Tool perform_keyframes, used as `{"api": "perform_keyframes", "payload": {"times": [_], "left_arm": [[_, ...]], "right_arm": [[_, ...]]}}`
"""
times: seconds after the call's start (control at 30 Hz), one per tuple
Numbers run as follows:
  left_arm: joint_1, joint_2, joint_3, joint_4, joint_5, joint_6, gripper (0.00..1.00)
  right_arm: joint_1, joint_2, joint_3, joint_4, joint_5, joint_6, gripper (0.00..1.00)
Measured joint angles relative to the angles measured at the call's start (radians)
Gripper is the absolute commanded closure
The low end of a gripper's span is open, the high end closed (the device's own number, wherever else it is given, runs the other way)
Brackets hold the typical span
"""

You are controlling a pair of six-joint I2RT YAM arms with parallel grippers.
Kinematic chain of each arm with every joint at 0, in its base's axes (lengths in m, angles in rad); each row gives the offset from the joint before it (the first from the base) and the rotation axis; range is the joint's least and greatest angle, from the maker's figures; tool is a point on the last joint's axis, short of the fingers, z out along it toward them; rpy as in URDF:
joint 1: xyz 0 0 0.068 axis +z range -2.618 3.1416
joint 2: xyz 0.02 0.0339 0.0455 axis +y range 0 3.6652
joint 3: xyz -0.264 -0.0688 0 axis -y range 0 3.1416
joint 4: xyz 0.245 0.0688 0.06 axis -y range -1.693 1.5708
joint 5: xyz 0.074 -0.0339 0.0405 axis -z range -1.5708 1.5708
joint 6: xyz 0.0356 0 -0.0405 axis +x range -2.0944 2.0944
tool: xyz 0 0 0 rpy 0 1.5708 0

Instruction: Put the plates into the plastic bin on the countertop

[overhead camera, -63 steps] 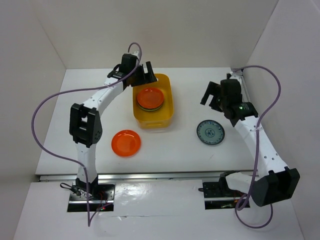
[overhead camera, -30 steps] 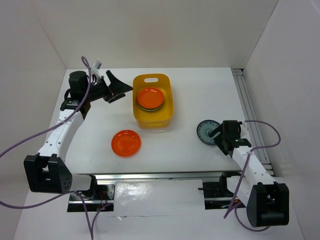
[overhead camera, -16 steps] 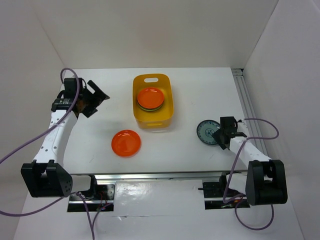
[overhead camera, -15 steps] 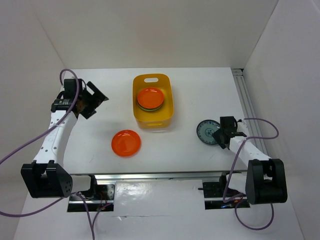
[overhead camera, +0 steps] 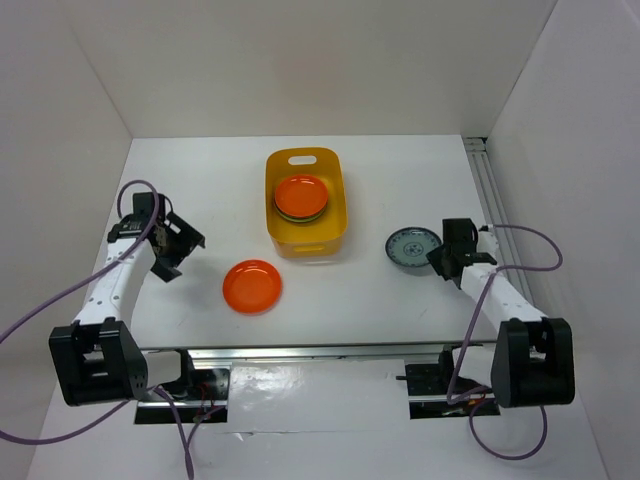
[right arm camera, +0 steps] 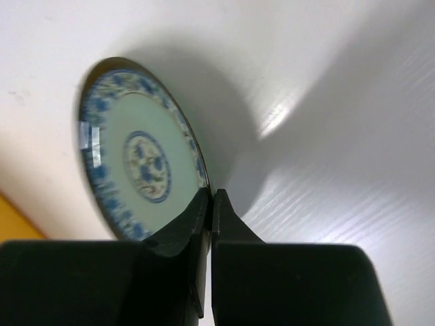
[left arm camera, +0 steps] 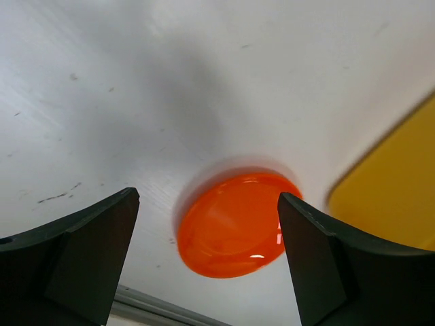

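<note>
While my right fingers (right arm camera: 232, 225) pinch only the rim of the tilted patterned plate (overhead camera: 413, 246), right of the bin (overhead camera: 305, 245), it may slip mid-carry; left fingers (left arm camera: 75, 258) hang open.

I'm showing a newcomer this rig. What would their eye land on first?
The yellow-orange plastic bin in the middle of the countertop, holding a stack of plates with an orange one on top. Then the right gripper shut on the rim of the blue-and-white patterned plate right of the bin, and the loose orange plate front-left of it, before the open left gripper.
</note>
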Motion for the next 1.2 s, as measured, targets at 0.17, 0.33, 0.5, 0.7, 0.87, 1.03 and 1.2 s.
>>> {"api": "perform_keyframes", "payload": {"times": [0.17,0.33,0.5,0.7,0.87,1.03,1.2], "left_arm": [[0.031,-0.021,-0.100,-0.019,0.010,0.011,0.00],[0.018,-0.129,-0.165,-0.023,0.050,0.042,0.00],[-0.042,-0.222,-0.214,-0.018,0.094,0.072,0.00],[-0.137,-0.227,-0.256,0.000,0.132,0.075,0.00],[-0.170,-0.232,-0.337,0.009,0.141,0.040,0.00],[-0.196,-0.243,-0.349,0.022,0.137,0.026,0.00],[-0.235,-0.240,-0.381,0.065,0.125,0.008,0.00]], "right_arm": [[0.015,-0.080,0.175,-0.156,0.060,-0.024,1.00],[0.080,-0.072,0.419,-0.177,0.121,-0.076,1.00],[0.224,0.033,0.591,-0.106,0.110,-0.165,1.00],[0.440,0.412,0.891,-0.040,0.011,-0.338,1.00],[0.555,0.663,1.100,-0.048,-0.050,-0.426,1.00],[0.570,0.788,1.218,-0.054,-0.051,-0.467,1.00],[0.563,0.822,1.260,-0.054,-0.031,-0.486,1.00]]}}
